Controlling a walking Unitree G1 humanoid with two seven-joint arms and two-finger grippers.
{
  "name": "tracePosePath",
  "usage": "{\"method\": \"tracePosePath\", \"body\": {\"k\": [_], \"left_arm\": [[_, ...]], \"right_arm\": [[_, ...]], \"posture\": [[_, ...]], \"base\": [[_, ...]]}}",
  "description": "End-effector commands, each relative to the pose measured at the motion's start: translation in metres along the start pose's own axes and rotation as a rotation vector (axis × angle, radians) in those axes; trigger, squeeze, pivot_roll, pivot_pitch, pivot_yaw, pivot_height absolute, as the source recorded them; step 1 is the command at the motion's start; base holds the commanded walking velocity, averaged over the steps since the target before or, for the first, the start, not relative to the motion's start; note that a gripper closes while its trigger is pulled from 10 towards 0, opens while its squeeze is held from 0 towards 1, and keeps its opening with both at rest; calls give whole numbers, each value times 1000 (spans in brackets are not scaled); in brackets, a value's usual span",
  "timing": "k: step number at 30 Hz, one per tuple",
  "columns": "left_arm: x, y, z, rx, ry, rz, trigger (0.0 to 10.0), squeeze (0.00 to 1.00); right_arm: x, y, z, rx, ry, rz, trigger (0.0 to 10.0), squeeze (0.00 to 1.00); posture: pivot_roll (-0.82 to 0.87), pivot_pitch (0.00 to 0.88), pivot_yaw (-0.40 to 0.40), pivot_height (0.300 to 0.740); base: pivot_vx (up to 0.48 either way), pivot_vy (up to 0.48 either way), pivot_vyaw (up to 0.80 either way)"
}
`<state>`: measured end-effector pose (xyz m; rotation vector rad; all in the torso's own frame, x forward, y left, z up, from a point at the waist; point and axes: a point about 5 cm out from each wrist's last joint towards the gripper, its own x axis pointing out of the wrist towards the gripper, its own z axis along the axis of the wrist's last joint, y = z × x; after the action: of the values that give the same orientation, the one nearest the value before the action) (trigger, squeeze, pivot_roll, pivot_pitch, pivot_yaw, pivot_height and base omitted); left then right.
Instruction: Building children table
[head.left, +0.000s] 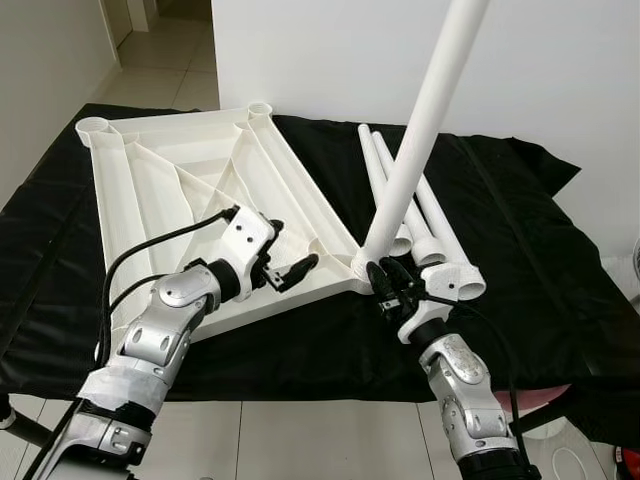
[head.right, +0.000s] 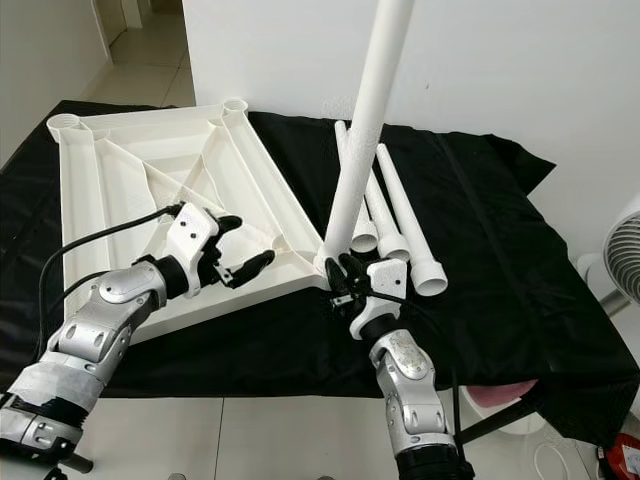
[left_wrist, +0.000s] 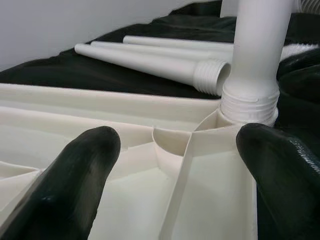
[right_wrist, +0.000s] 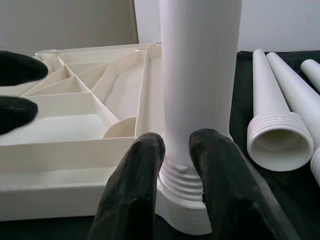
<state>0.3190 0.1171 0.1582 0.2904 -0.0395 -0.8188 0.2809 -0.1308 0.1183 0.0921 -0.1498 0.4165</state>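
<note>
One leg (head.left: 420, 130) stands in the tabletop (head.left: 190, 190) corner, with the right claw (head.left: 385, 282) in front of it; the left claw (head.left: 290, 272) moves open above the tabletop beside it; three legs (head.left: 425, 225) lie behind, still unfitted.

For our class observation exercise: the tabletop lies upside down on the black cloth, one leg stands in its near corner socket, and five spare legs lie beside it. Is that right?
Not quite. Three spare legs lie on the black cloth, not five; the left eye view shows them. The tabletop is upside down and one leg stands in its near corner socket.

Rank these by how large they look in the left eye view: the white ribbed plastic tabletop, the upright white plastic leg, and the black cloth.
1. Black cloth, spreading widest.
2. White ribbed plastic tabletop.
3. Upright white plastic leg, though it runs out of frame, so its full length is unsure.
</note>
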Motion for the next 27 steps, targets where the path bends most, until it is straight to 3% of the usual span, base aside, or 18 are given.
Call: {"method": "tracePosePath", "body": {"k": [1, 4, 9, 14, 19, 21, 23, 26, 27], "left_arm": [[1, 5, -9, 20, 63, 100, 10000, 0], [1, 5, -13, 28, 91, 98, 10000, 0], [-2, 13, -39, 15, 278, 140, 10000, 0], [-3, 19, -45, 0, 324, 181, 10000, 0], [-4, 36, -53, -26, 399, 312, 10000, 0], [-7, 46, -56, -77, 441, 406, 10000, 0], [-7, 46, -56, -77, 441, 406, 10000, 0], [-11, 57, -59, -133, 477, 540, 10000, 0], [-11, 57, -59, -133, 477, 540, 10000, 0]], "right_arm": [[4, 1, 0, 7, 6, 16, 10000, 0], [5, 1, 1, 7, 5, 16, 10000, 0], [4, 0, 1, 4, 7, 23, 10000, 0], [3, -1, 1, 5, 8, 22, 10000, 0], [4, 0, 1, 9, 8, 19, 10000, 0], [4, 2, 0, 12, 9, 18, 10000, 0], [4, 2, 0, 12, 9, 18, 10000, 0], [4, 2, 0, 11, 11, 16, 10000, 0], [4, 2, 0, 11, 11, 16, 10000, 0]], "posture": [[12, 1, -70, 740], [12, 1, -70, 740], [11, 0, -69, 740], [10, 0, -67, 740], [5, 0, -60, 740], [3, 0, -58, 740], [3, 0, -58, 740], [0, 0, -54, 740], [0, 0, -54, 740]], "base": [[0, 0, 0], [0, 0, 0], [0, 0, 0], [0, 0, 0], [0, 0, 0], [0, 0, 0], [0, 0, 0], [0, 0, 0], [0, 0, 0]]}}
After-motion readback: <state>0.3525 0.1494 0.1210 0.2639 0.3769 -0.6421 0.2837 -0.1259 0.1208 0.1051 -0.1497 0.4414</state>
